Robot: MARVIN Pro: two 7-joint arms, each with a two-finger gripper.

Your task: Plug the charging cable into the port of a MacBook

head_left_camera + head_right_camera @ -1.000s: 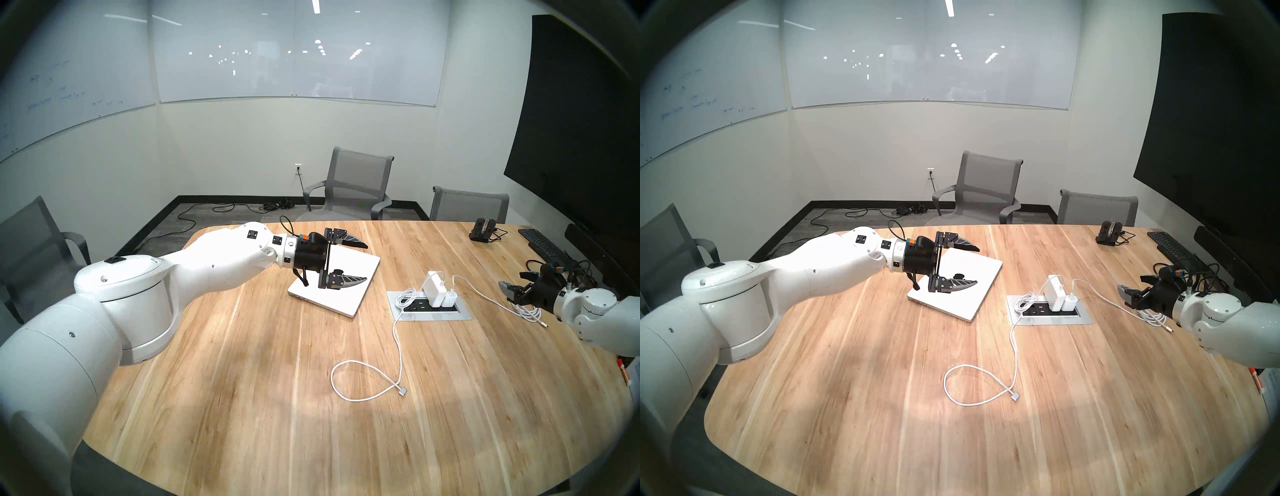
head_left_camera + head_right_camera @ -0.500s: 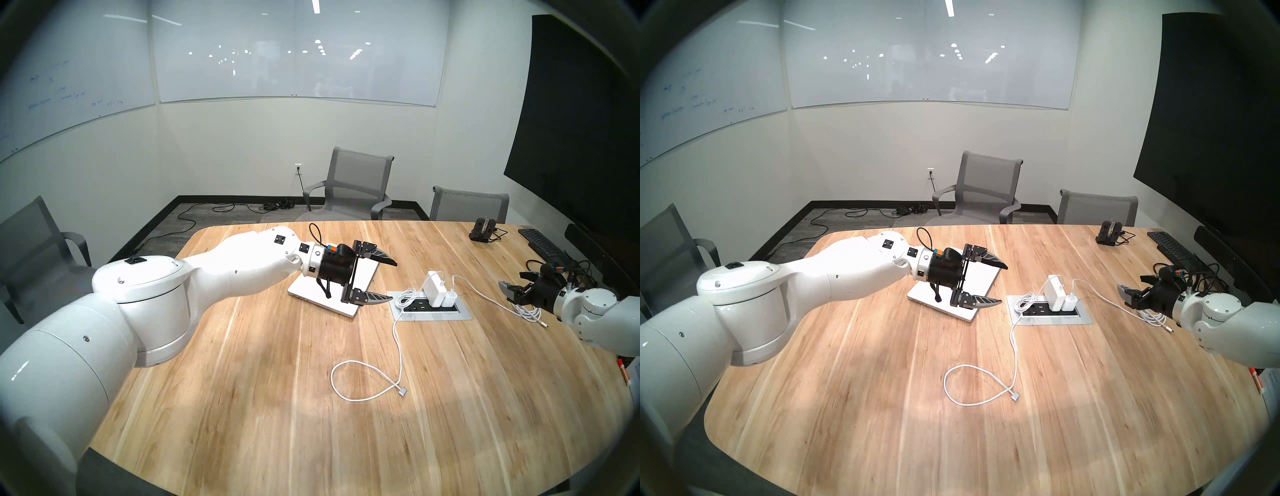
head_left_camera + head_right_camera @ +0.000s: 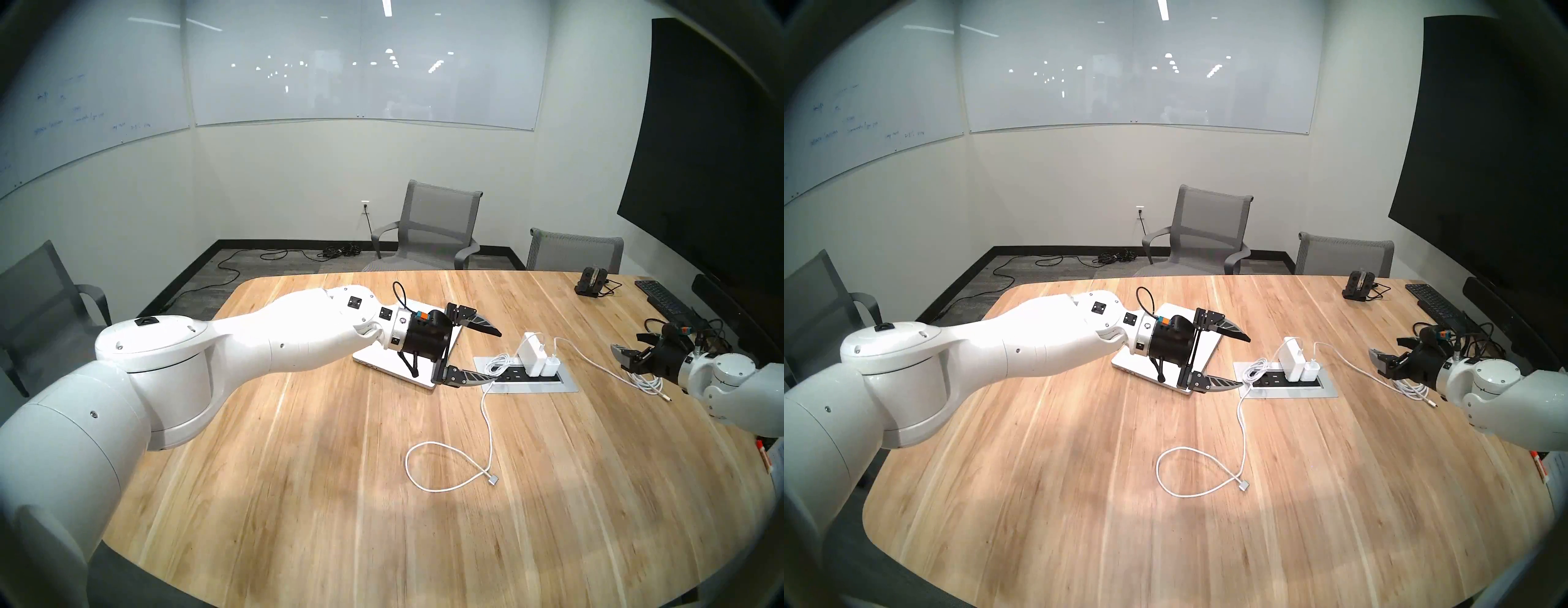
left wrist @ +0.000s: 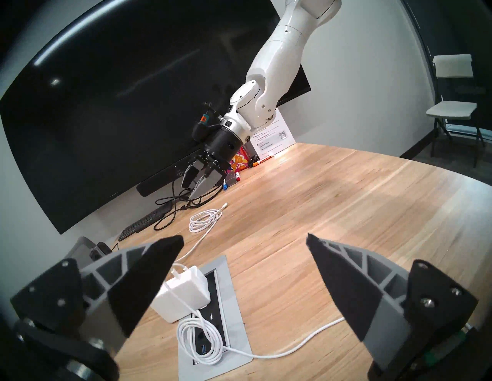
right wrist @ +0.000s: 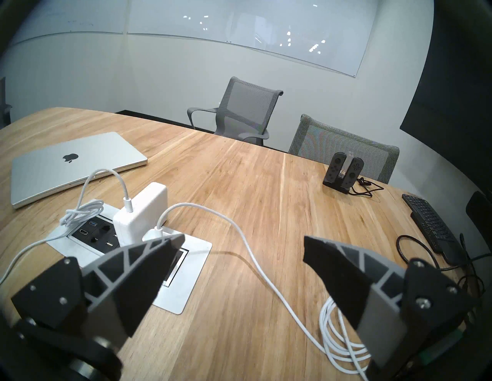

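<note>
Head views show the MacBook [image 3: 428,373] lying closed and flat on the wooden table [image 3: 339,488], slim and silver-white with rounded corners; the right wrist view shows its black apple logo. Small dark slots sit on its near thin edge, too small to tell the port. The cable [image 3: 488,429] is thin and white: it leaves the larger brick [image 3: 532,353], bundles by the outlet box [image 3: 564,387], runs toward the robot, loops once and ends in a small squarish silver-white connector [image 3: 492,479] lying free on the wood, well apart from the laptop. The recessed outlet box holds the brick and a smaller charger [image 3: 550,366] side by side, with dark sockets showing beside them. A second white cable [image 3: 594,361] runs from the charger to a coil near the right gripper [image 5: 243,243]. The left gripper [image 3: 494,354] hovers over the laptop's right end, jaws spread wide and empty. The right gripper's jaws are spread too, holding nothing
</note>
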